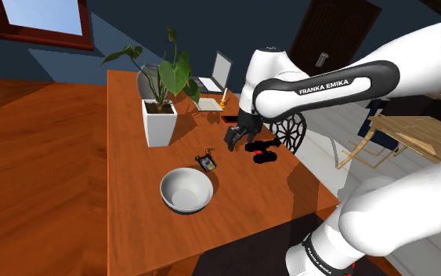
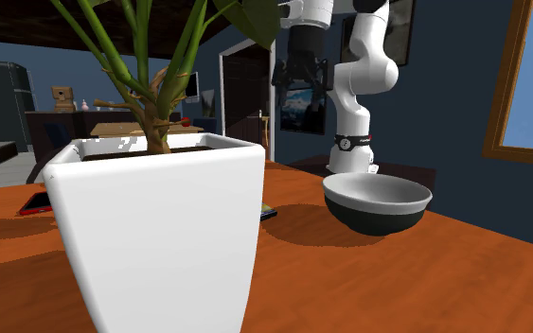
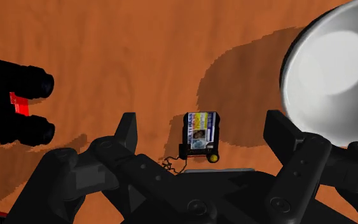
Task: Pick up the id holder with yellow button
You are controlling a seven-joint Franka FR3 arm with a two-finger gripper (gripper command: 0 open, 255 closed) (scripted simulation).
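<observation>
Wrist view: the black gripper [image 1: 237, 139] is hovering over a wooden table [image 3: 139, 51], its jaws standing wide apart and empty. The id holder [image 3: 201, 132] is lying flat on the table beneath the gap, near a white bowl [image 3: 336, 63]. The approach seems to be under way. The next move likely calls for a straight descent, then closing across the holder's narrow sides.

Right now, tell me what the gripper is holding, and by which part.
Nothing is held. The gripper is open, and the id holder lies flat on the table beneath it, touched by neither finger.
</observation>
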